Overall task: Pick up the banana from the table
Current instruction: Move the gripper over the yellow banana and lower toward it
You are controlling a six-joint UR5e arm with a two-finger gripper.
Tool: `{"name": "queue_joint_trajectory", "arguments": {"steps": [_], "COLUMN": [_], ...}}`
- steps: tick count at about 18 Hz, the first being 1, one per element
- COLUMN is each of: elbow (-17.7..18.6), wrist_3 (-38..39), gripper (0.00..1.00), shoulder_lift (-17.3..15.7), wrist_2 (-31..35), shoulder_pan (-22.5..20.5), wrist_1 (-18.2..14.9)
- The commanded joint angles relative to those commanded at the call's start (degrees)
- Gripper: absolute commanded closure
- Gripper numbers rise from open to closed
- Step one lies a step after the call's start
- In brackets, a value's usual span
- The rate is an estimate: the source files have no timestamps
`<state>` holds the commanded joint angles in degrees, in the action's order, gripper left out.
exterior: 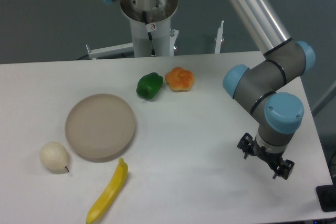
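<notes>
From my screen I see the banana lying flat on the white table, near the front edge at the left side. It lies slanted, its upper end pointing toward the round beige plate and very close to the rim of it; I cannot tell if they touch. Nothing holds the banana.

The gripper hangs at the right side of the table, well apart from the banana, under the grey wrist of the arm with its blue caps. I see the dark parts of the fingers pointing downward, but they are small and partly covered by the wrist, so I cannot tell if they stand wide or narrow. I see nothing between them.

A pale pear sits just beside the left of the plate. Behind the plate, a green pepper and an orange fruit lie close to each other.
</notes>
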<state>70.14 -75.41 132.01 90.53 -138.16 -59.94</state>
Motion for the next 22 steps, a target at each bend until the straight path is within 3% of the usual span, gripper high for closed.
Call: {"name": "queue_joint_trajectory", "arguments": {"steps": [4, 7, 18, 22], "elbow": [0.18, 1.67, 1.41, 2.72], "wrist_3": [0.35, 4.82, 28.45, 42.16], "gripper": [0.0, 0.0, 0.0, 0.0], "shoulder_lift": [-0.09, -0.88, -1.76, -1.93], "wrist_2": [-0.44, -1.23, -3.25, -2.46], "shoulder_pan": [0.09, 3.68, 18.09, 23.63], "wrist_1": [0.0, 0.0, 0.09, 0.09]}}
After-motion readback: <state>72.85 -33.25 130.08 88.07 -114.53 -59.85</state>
